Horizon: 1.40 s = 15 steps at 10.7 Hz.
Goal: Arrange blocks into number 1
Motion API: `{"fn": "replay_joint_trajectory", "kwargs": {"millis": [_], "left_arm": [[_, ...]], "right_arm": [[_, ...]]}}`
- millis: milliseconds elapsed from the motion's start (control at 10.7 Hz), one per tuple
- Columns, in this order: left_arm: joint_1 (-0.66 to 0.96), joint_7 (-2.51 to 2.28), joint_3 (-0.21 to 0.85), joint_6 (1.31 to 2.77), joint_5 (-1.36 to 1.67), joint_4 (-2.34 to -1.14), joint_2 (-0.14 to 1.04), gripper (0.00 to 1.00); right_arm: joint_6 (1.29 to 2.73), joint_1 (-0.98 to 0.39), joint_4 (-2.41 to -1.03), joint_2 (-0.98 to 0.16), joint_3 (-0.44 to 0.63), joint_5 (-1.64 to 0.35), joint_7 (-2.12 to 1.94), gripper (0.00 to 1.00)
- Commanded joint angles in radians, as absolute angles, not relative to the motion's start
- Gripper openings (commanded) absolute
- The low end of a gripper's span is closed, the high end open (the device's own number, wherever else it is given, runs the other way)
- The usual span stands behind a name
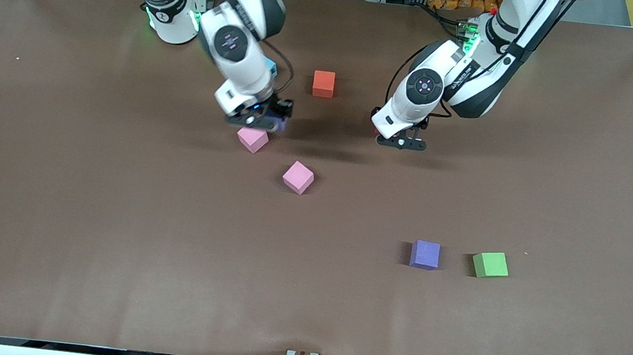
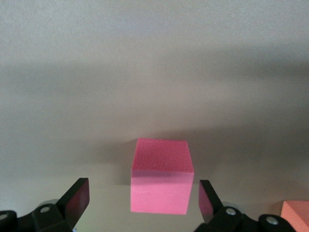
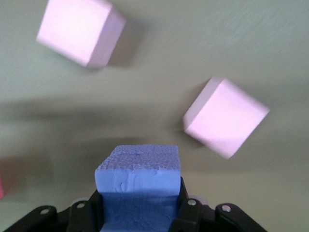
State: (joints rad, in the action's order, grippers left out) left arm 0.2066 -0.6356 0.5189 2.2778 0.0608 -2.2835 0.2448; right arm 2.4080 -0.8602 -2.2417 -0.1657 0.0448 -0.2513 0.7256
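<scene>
Right gripper (image 3: 139, 212) clamping purple block (image 3: 138, 181), left gripper (image 2: 145, 200) spread above red block (image 2: 161, 176) the front view hides

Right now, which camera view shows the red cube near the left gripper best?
The left wrist view: the red cube sits whole on the table, below the open left gripper. In the front view that gripper covers nearly all of it. The right wrist view gives no clear sight of it.

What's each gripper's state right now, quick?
Left gripper: open, holding nothing.
Right gripper: shut on a blue foam cube.
</scene>
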Motion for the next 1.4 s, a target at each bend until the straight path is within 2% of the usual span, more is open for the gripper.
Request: {"fn": "replay_joint_trajectory", "kwargs": {"millis": [0,281,468,936,1030,1124,1217,1311], "left_arm": [[0.216,-0.678,0.526,2.327,0.083,-2.307,0.264,1.0],[0.227,-0.678,0.525,2.342,0.083,-2.312,0.287,1.0],[0.23,-0.683,0.525,2.359,0.083,-2.313,0.304,1.0],[0.248,-0.704,0.523,2.421,0.083,-2.342,0.339,1.0],[0.249,-0.704,0.523,2.424,0.083,-2.345,0.345,0.97],[0.25,-0.704,0.523,2.436,0.083,-2.345,0.348,0.9],[0.258,-0.704,0.523,2.447,0.083,-2.347,0.357,0.59],[0.261,-0.704,0.523,2.45,0.081,-2.345,0.356,0.23]], "right_arm": [[2.466,-0.88,-2.264,-0.175,0.005,-0.239,0.797,0.46],[2.617,-0.897,-2.243,-0.294,-0.026,-0.241,0.84,0.46],[2.619,-0.929,-2.194,-0.343,-0.026,-0.241,0.856,0.46],[2.623,-0.936,-2.187,-0.393,-0.09,-0.23,0.856,0.49],[2.625,-0.939,-2.189,-0.393,-0.092,-0.226,0.856,0.51],[2.625,-0.948,-2.187,-0.393,-0.092,-0.225,0.856,0.52],[2.625,-0.951,-2.187,-0.393,-0.094,-0.225,0.856,0.56],[2.625,-0.95,-2.187,-0.391,-0.094,-0.225,0.856,0.62]]}}
